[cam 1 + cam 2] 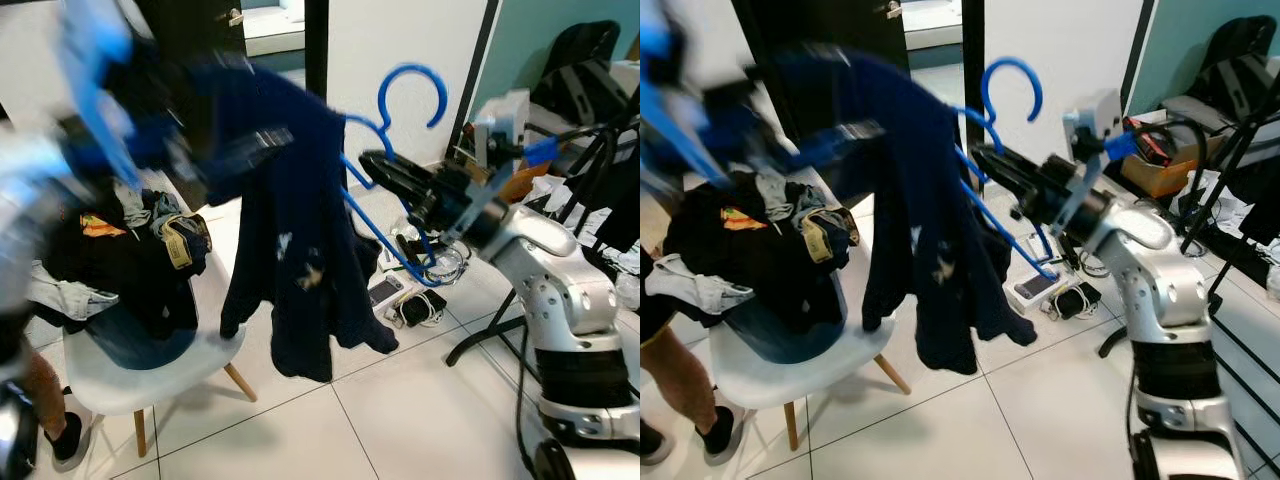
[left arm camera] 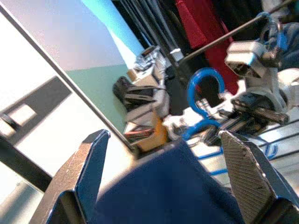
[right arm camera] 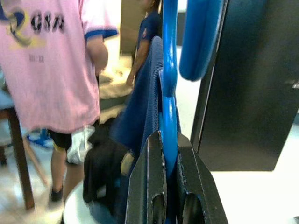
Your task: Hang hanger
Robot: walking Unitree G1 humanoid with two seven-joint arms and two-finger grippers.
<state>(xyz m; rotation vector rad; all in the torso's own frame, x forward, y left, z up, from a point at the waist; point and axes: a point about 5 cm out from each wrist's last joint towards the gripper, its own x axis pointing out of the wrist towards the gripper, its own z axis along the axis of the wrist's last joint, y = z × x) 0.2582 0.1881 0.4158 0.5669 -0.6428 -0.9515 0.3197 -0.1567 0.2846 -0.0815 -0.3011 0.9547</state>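
Blue hanger (image 1: 400, 150), one, in right gripper (image 1: 375, 165), one navy garment (image 1: 295, 240)

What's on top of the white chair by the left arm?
A heap of dark clothes sits in a blue tub on the white chair, with a grey garment and something with an orange patch in it. The seat beneath is partly hidden.

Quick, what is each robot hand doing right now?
Left gripper: open, fingers either side of the dark blue garment.
Right gripper: shut on the blue hanger.
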